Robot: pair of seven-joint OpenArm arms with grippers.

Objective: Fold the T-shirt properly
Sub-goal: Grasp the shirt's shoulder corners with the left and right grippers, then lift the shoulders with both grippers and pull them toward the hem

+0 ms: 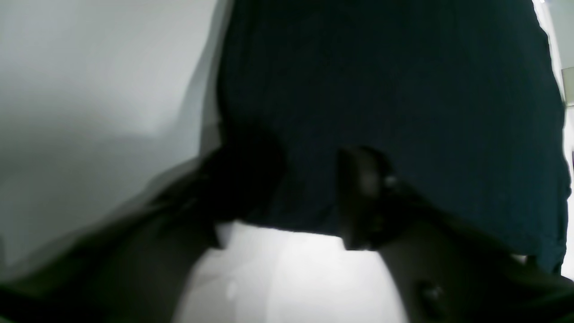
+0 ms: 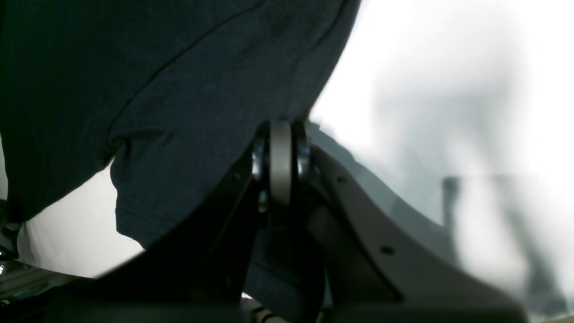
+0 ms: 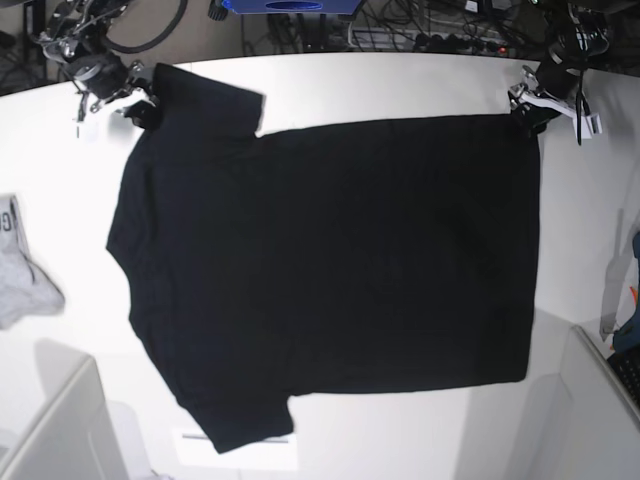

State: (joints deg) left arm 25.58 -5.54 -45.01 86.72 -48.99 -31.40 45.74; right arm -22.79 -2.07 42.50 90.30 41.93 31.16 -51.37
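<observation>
The black T-shirt [image 3: 330, 270] lies spread flat on the white table [image 3: 420, 85], plain side up, collar side to the left and hem to the right. My right gripper [image 3: 140, 108] is at the far-left sleeve; in the right wrist view it [image 2: 280, 134] is shut, with dark fabric [image 2: 179, 89] pinched between the fingers. My left gripper [image 3: 527, 112] is at the far-right hem corner. In the left wrist view its fingers [image 1: 363, 193] stand apart, with the T-shirt's edge [image 1: 381, 89] lying between them over the table.
A small grey cloth with dark lettering [image 3: 22, 275] lies at the table's left edge. White bins stand at the front left [image 3: 60, 430] and front right [image 3: 600, 400]. Cables and gear [image 3: 420, 25] crowd the space behind the table.
</observation>
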